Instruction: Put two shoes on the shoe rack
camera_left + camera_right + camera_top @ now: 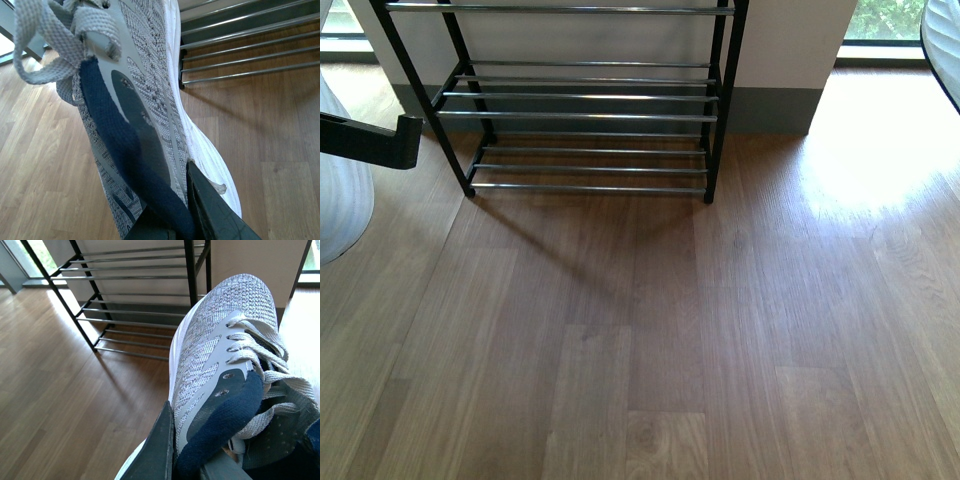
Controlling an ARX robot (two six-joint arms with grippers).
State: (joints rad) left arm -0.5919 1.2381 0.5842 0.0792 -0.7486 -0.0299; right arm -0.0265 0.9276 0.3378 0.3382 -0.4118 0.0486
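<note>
In the left wrist view a grey sneaker [150, 85] with a white sole and navy lining hangs above the wood floor. My left gripper [170, 200] is shut on its collar. The right wrist view shows a second grey sneaker [215, 340], toe towards the rack, with my right gripper [192, 450] shut on its navy collar edge. The shoe rack [585, 115], with black side frames and silver rods, stands against the wall ahead, and its tiers in view hold nothing. It also shows as the rack [240, 40] and the rack [135, 275] in the wrist views.
Brown wood floor [650, 340] stretches between me and the rack. A black arm part [375, 140] and a pale blurred shape [340, 190] sit at the left edge of the front view. A white wall with a grey skirting [775, 108] runs behind the rack.
</note>
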